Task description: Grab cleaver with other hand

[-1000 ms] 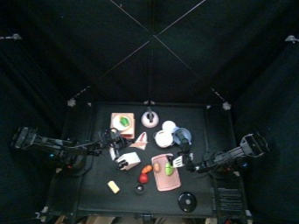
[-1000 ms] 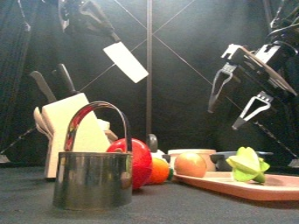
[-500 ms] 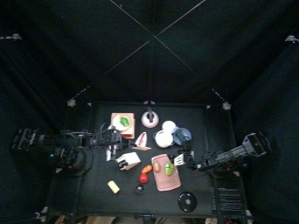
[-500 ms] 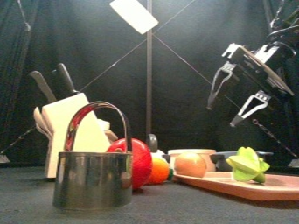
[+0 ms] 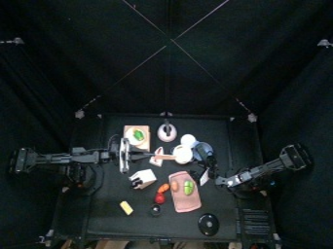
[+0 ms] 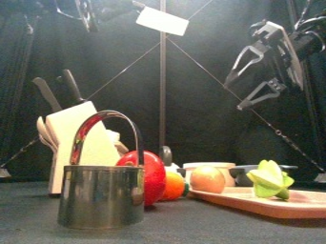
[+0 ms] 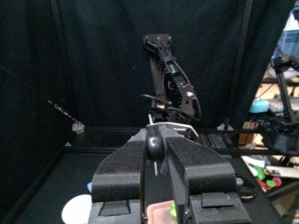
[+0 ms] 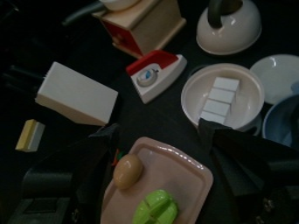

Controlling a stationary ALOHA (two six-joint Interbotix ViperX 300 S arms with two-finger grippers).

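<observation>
Against black curtains, the left gripper [image 7: 156, 156] clamps the flat rectangular cleaver [image 6: 162, 20].

There is one cleaver [image 6: 162, 19], one pink cutting board [image 8: 184, 172], one yellow block [image 8: 28, 134] and one knife block [image 6: 76, 129], with two dark handles [image 6: 46, 93] standing out of it. I count also one metal cup [image 6: 102, 195], one white kettle [image 8: 228, 26], one white plate [image 8: 275, 74] and one bowl [image 8: 191, 106] of white cubes. On the board lie one brownish egg-shaped thing [image 8: 126, 171] and one green fruit [image 8: 158, 210]. There is one red round fruit [image 6: 151, 172].
</observation>
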